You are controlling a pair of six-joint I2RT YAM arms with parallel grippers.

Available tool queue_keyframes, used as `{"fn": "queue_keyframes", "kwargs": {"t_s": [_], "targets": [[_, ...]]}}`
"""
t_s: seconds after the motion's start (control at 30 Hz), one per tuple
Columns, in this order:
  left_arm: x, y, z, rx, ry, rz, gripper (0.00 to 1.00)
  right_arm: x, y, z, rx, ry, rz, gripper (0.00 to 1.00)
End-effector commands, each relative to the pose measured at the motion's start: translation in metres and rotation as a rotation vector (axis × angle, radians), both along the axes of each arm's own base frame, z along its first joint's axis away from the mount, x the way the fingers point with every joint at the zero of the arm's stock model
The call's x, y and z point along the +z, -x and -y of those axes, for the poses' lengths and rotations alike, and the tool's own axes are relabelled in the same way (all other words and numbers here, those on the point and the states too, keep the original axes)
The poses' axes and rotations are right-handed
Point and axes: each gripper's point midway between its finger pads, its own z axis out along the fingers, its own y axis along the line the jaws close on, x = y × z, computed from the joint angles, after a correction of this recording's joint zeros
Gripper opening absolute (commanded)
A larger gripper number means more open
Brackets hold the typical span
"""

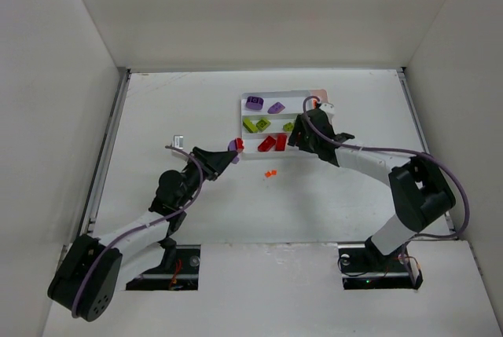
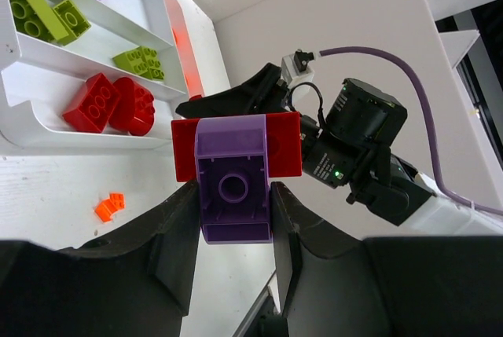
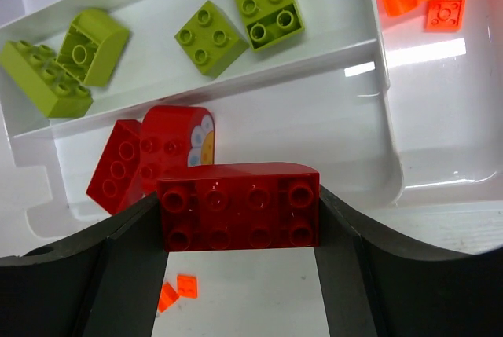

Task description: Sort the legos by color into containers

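Clamping studded red brick (image 3: 238,206), hollow-bottomed purple brick (image 2: 233,188)

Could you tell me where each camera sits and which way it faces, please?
Top external: above and behind the robot, looking down on the white tray; left arm and right arm show.
Left wrist: on the left arm, facing the tray past the left tool gripping a purple brick; right arm beyond.
Right wrist: on the right arm, facing the tray past the right tool gripping a red brick.
Shared: all see the tray; both wrist views catch the orange bits on the table.
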Motion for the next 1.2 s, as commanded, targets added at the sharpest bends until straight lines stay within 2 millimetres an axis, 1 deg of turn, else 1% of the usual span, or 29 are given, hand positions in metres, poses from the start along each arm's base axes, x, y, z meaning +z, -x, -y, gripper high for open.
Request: {"fn": "queue_keyframes", "kwargs": {"t_s": [0.0,0.17,0.3,0.37,0.43,0.5,0.6,0.67,0.7,0.77,0.83,0.87,0.9,0.93,1.0,1.07,1.13,1.17], "targets": [[0.021,0.006,0.000,-0.025,0.027,0.092,0.24,0.022,-0.021,0.003,-0.017,0.032,0.061,0.54],[0.020,0.006,0.002,-0.031,0.037,0.085,0.24,0.018,-0.026,0.008,-0.029,0.059,0.059,0.61],[0.020,0.006,0.005,-0.040,0.038,0.087,0.24,0.015,-0.026,0.011,-0.035,0.077,0.056,0.73],[0.017,0.005,0.005,-0.041,0.039,0.076,0.24,0.019,-0.025,0.014,-0.042,0.077,0.063,0.77],[0.018,0.006,0.007,-0.051,0.047,0.079,0.24,0.023,-0.024,0.015,-0.049,0.071,0.076,0.80],[0.019,0.007,0.008,-0.054,0.050,0.082,0.24,0.025,-0.023,0.016,-0.047,0.073,0.078,0.81],[0.017,0.007,0.010,-0.060,0.056,0.070,0.24,0.041,-0.019,0.017,-0.046,0.054,0.112,0.80],[0.018,0.008,0.011,-0.069,0.067,0.067,0.24,0.060,-0.012,0.018,-0.040,0.025,0.158,0.79],[0.019,0.008,0.012,-0.073,0.072,0.067,0.24,0.072,-0.005,0.012,-0.020,-0.002,0.189,0.78],[0.018,0.007,0.014,-0.077,0.077,0.059,0.24,0.099,0.012,-0.005,0.051,-0.078,0.276,0.75],[0.014,0.008,0.016,-0.086,0.085,0.039,0.24,0.126,0.033,-0.030,0.176,-0.196,0.365,0.75],[0.014,0.008,0.018,-0.093,0.092,0.033,0.24,0.138,0.047,-0.046,0.259,-0.271,0.405,0.76],[0.014,0.009,0.020,-0.103,0.099,0.031,0.24,0.152,0.064,-0.063,0.353,-0.366,0.449,0.79],[0.015,0.010,0.023,-0.116,0.105,0.031,0.24,0.161,0.076,-0.075,0.415,-0.444,0.470,0.84],[0.016,0.011,0.028,-0.138,0.121,0.030,0.24,0.171,0.097,-0.097,0.534,-0.559,0.479,0.94],[0.015,0.012,0.034,-0.166,0.138,0.015,0.24,0.175,0.110,-0.113,0.609,-0.617,0.474,1.00],[0.015,0.015,0.040,-0.198,0.156,0.006,0.24,0.178,0.119,-0.126,0.649,-0.639,0.484,1.00],[0.017,0.016,0.042,-0.216,0.170,0.003,0.24,0.175,0.120,-0.129,0.655,-0.631,0.484,1.00]]}}
